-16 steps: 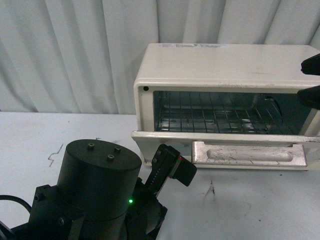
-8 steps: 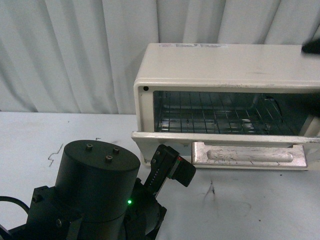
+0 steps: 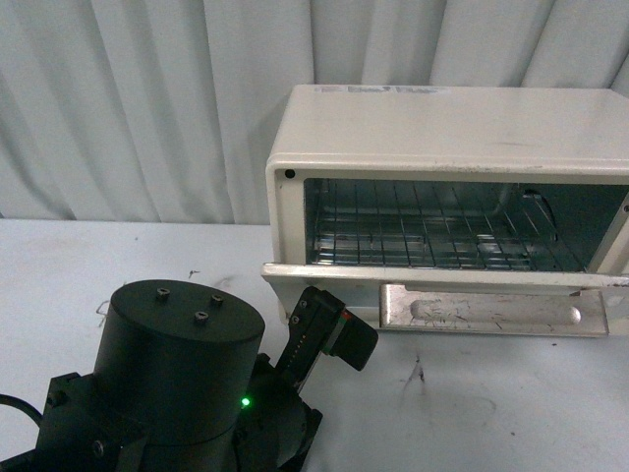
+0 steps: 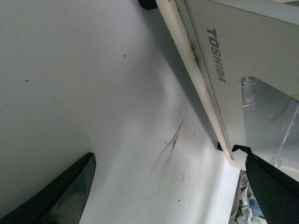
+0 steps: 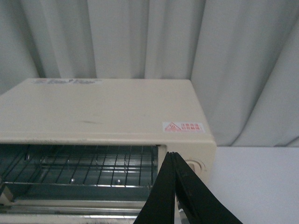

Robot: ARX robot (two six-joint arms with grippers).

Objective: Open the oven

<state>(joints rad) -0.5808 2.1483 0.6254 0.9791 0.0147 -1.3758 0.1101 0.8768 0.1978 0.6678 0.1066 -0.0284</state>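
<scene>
Curtain [image 3: 147,98] behind. Oven [image 3: 442,128] at 1 o'clock, door [image 3: 491,310] folded down: task apparently done. Left gripper [image 4: 163,154] spread beside door edge; right gripper [image 5: 173,161] pressed together, empty.

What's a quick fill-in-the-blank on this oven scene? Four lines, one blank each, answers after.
1. Through the open door of the oven, a wire ___ shows inside.
2. In the left wrist view, the lettering on the door reads ___.
3. The right gripper is ___, with nothing held.
4. The left gripper is ___, over the table.
Missing words: rack; TOSHIBA; shut; open.
</scene>
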